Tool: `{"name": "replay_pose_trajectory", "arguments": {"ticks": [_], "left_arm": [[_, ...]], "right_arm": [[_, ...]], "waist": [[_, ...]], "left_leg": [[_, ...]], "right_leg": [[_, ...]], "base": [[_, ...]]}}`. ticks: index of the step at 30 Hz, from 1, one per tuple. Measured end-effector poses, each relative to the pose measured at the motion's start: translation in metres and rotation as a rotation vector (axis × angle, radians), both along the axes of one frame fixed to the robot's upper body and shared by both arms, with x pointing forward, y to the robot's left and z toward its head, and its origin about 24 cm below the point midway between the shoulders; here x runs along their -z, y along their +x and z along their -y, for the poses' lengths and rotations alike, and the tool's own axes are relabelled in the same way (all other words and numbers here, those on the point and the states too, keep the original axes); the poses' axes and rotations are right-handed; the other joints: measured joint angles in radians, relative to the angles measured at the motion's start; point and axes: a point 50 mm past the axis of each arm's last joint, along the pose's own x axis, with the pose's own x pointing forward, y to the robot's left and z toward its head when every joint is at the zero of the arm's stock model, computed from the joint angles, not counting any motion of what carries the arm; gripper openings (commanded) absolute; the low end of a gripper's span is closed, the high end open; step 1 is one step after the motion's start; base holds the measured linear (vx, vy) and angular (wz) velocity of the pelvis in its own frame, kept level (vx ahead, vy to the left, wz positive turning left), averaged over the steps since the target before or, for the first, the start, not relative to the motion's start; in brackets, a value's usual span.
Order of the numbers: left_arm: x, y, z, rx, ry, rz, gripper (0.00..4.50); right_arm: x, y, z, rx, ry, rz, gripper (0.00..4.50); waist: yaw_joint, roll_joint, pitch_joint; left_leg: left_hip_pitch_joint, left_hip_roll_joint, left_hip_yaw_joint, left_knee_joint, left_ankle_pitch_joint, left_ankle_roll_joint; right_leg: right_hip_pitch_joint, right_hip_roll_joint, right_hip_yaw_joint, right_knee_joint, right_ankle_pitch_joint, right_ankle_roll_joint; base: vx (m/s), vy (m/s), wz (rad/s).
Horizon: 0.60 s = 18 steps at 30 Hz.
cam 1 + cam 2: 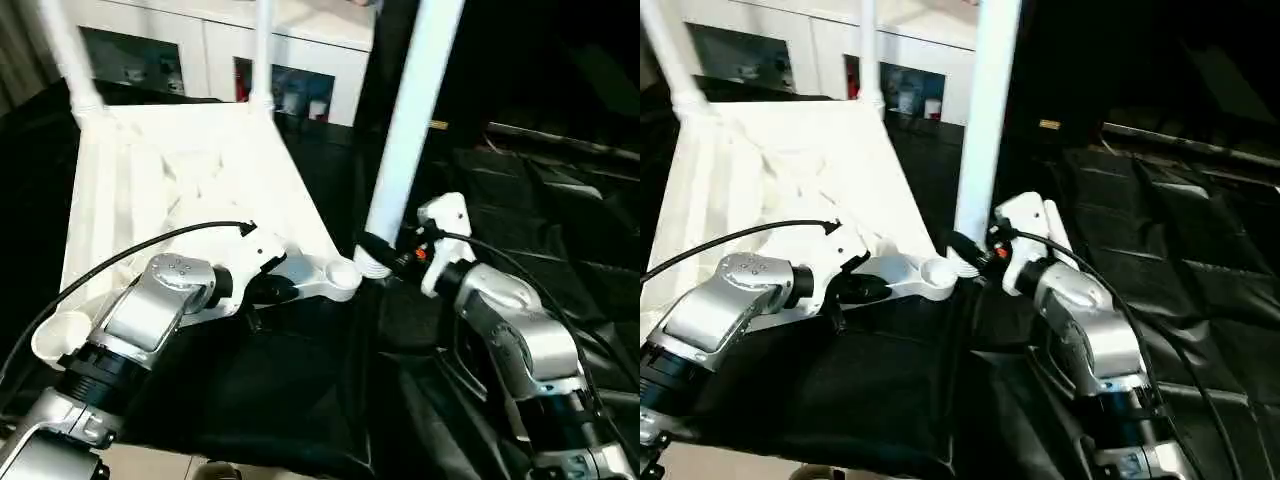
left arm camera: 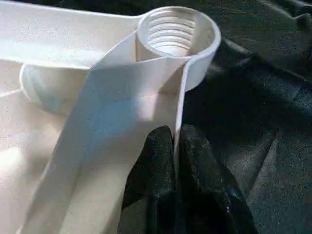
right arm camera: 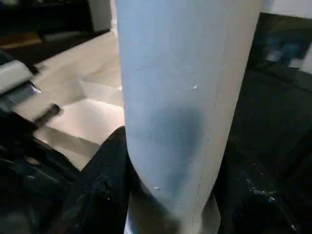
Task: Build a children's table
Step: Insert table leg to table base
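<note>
The white tabletop (image 1: 170, 180) lies ribbed side up on the black cloth. Two white legs (image 1: 262, 50) stand in its far corner sockets. My left gripper (image 2: 174, 139) is shut on the thin rim wall just left of the near right socket (image 2: 173, 31), which is threaded and has nothing in it. My right gripper (image 1: 388, 255) is shut on a third leg (image 1: 410, 130) near its lower end, black fingers (image 3: 105, 180) on both sides of the tube. That leg stands nearly upright, its foot close beside the near right socket (image 1: 343, 277) on the right, not inside it.
The near left socket (image 1: 55, 335) lies by my left forearm. Black cloth (image 1: 540, 200) covers the work table and lies in folds to the right. White cabinets (image 1: 200, 60) stand behind. A black cable (image 1: 130, 255) arcs over my left arm. The table's front edge runs along the bottom.
</note>
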Motion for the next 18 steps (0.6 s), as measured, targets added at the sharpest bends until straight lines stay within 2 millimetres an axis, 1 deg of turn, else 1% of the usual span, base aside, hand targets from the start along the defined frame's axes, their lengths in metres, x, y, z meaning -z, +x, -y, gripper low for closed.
{"name": "replay_pose_trajectory", "arguments": {"ticks": [1,4,9,12,13,14,18], "left_arm": [[0.0003,-0.0002,0.0004,0.006,0.003,0.001,0.00],[0.0004,-0.0008,0.0004,0.033,0.008,-0.002,0.00],[0.0001,-0.0002,0.0010,0.042,0.018,0.005,0.00],[0.0002,0.0002,0.0017,0.046,0.017,0.002,0.00],[-0.0001,0.0003,0.0015,0.045,0.017,0.000,0.46],[-0.0001,0.0004,0.0015,0.045,0.018,0.000,0.58],[0.0007,0.0022,0.0001,0.034,0.031,0.017,0.62]], "right_arm": [[0.0006,-0.0006,-0.0006,-0.015,0.005,-0.013,1.89],[0.0035,-0.0023,-0.0036,-0.052,0.007,-0.047,1.89],[-0.0047,0.0057,-0.0086,-0.064,0.012,-0.026,1.89],[-0.0004,0.0064,-0.0099,-0.069,0.013,-0.043,1.89],[0.0012,0.0064,-0.0103,-0.069,0.011,-0.049,1.89],[0.0030,0.0067,-0.0100,-0.068,0.009,-0.057,1.89],[0.0038,0.0069,-0.0100,-0.067,0.010,-0.062,1.89]], "waist": [[0.000,0.000,0.000],[0.000,0.002,-0.001],[0.000,0.002,-0.001],[0.003,0.001,-0.001],[0.002,0.001,-0.001],[0.003,0.001,-0.001],[0.003,0.002,-0.001]], "left_leg": [[0.000,0.000,0.000,0.000,0.000,0.000],[0.000,0.000,0.000,0.000,0.000,0.000],[0.000,0.000,0.000,0.000,0.000,0.000],[0.000,0.000,0.000,0.000,0.000,0.000],[0.000,0.000,0.000,0.000,0.000,0.000],[0.000,0.000,0.000,0.000,0.000,0.000],[0.001,0.000,0.000,0.000,0.000,0.000]], "right_leg": [[0.000,0.000,0.000,0.000,0.000,0.000],[0.000,0.000,0.000,0.000,0.001,-0.002],[0.000,0.000,0.000,0.000,0.001,-0.002],[0.000,0.000,0.000,0.000,0.001,-0.002],[0.000,0.000,0.000,0.000,0.001,-0.002],[0.000,0.000,0.000,0.000,0.001,-0.002],[0.000,0.000,0.000,0.000,0.001,-0.001]], "base": [[0.000,0.000,0.00],[0.000,0.000,0.00],[0.000,0.000,0.00],[0.000,0.000,0.00],[0.000,0.000,0.00],[0.000,0.000,0.00],[0.000,0.000,0.00]]}}
